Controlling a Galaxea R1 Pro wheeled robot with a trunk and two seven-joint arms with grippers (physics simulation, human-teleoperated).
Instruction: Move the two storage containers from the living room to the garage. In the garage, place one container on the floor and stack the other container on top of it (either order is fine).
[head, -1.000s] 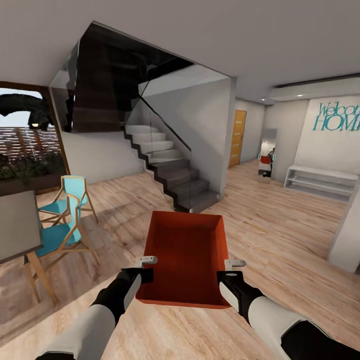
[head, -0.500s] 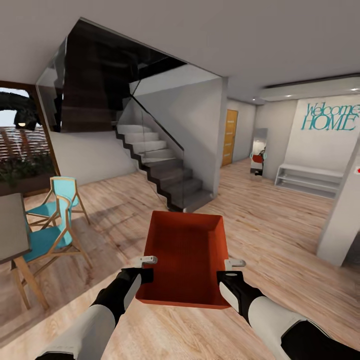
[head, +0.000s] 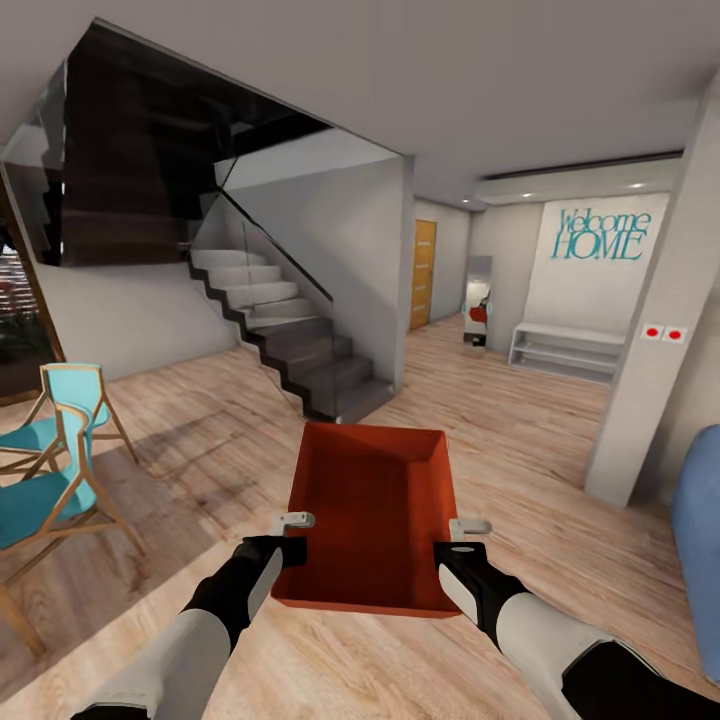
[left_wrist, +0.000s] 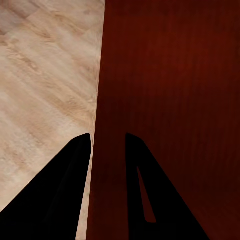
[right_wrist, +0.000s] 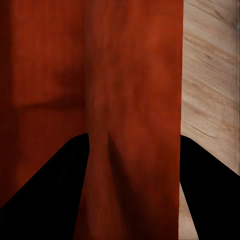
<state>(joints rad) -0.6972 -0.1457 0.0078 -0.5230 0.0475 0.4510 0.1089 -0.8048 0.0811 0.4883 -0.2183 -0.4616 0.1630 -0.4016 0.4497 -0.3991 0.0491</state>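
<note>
One orange-red open-topped storage container (head: 370, 505) hangs in front of me above the living room's light wood planks. My left gripper (head: 291, 534) is shut on its left wall and my right gripper (head: 459, 537) on its right wall. In the left wrist view the black fingers (left_wrist: 70, 190) straddle the rim of the container (left_wrist: 175, 100), one outside and one inside, around the left wall. The right wrist view has the container (right_wrist: 130, 75) wall between the two fingers of the right gripper (right_wrist: 134, 145). It looks empty inside.
A dark staircase (head: 300, 350) with a glass rail rises ahead on the left. Two turquoise chairs (head: 60, 450) stand at the left. A white pillar (head: 650, 350) and a blue sofa edge (head: 700, 540) are at the right. Beyond are an orange door (head: 422, 275) and a low white shelf (head: 565, 350).
The whole view has swung to the right: stairs and chairs slid left, the table left the picture, the pillar and sofa edge came in. Container and both grippers keep the same hold.
</note>
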